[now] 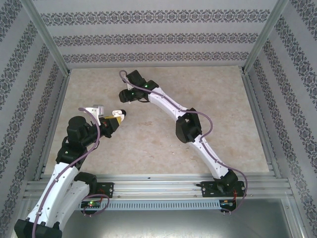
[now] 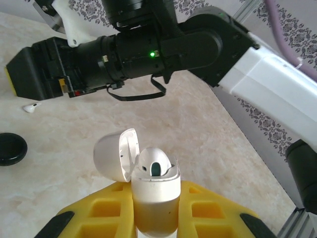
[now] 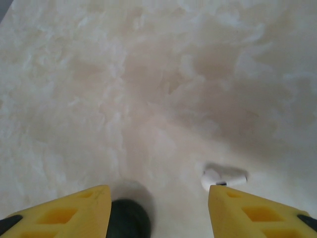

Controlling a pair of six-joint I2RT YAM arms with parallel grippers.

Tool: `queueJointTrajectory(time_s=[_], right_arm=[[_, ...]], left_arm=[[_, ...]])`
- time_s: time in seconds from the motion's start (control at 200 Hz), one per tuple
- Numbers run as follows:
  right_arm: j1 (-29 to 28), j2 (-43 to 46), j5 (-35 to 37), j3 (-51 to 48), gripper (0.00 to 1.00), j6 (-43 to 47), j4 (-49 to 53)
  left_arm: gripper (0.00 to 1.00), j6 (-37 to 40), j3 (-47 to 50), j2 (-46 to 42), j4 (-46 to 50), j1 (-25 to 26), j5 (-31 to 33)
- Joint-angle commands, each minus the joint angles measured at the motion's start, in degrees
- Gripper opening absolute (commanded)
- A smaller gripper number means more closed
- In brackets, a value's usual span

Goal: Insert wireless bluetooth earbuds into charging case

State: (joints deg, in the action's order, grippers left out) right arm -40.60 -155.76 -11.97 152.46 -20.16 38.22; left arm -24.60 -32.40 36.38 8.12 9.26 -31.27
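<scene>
Status: insertion not complete.

My left fingers (image 1: 117,119) are pressed onto the body of the charging case (image 2: 153,191), holding it upright. Its lid (image 2: 115,153) is swung open toward the left-hand finger. A dark oval shows in one socket. I cannot tell whether it is a seated black earbud or a bare socket.

My right fingers (image 1: 123,95) are spread above the worktop (image 3: 148,74), pinching nothing. The white earbud (image 3: 224,177) lies on the worktop just beyond the tip of the right-hand finger, not between the two. A black puck (image 3: 130,218) lies between them, nearer the left-hand one.

Left to do, as I judge it: grasp the white earbud, carry it to the case, seat it.
</scene>
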Motion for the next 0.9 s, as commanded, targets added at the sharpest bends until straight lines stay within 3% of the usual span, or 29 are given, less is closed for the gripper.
queueJointTrajectory(time_s=[0.0, 0.175, 0.49, 0.894], right_arm=[[0.37, -3.87, 1.05, 2.92, 0.55, -4.02, -6.7], [0.95, -7.43, 1.23, 4.22, 0.57, -8.67, -11.51], [2.92, -9.56, -0.89, 5.31, 0.57, -15.16, -10.63], [1.67, -6.88, -3.62, 0.74, 0.48, -10.89, -2.2]], left_arm=[[0.02, 0.51, 0.43, -0.35, -2.78, -0.66, -0.9], [0.02, 0.94, 0.44, -0.61, -2.1, -0.68, -0.9], [0.02, 0.61, 0.56, -0.63, -2.29, -0.7, -1.16], [0.02, 0.52, -0.02, -2.51, -0.24, -0.73, -0.86]])
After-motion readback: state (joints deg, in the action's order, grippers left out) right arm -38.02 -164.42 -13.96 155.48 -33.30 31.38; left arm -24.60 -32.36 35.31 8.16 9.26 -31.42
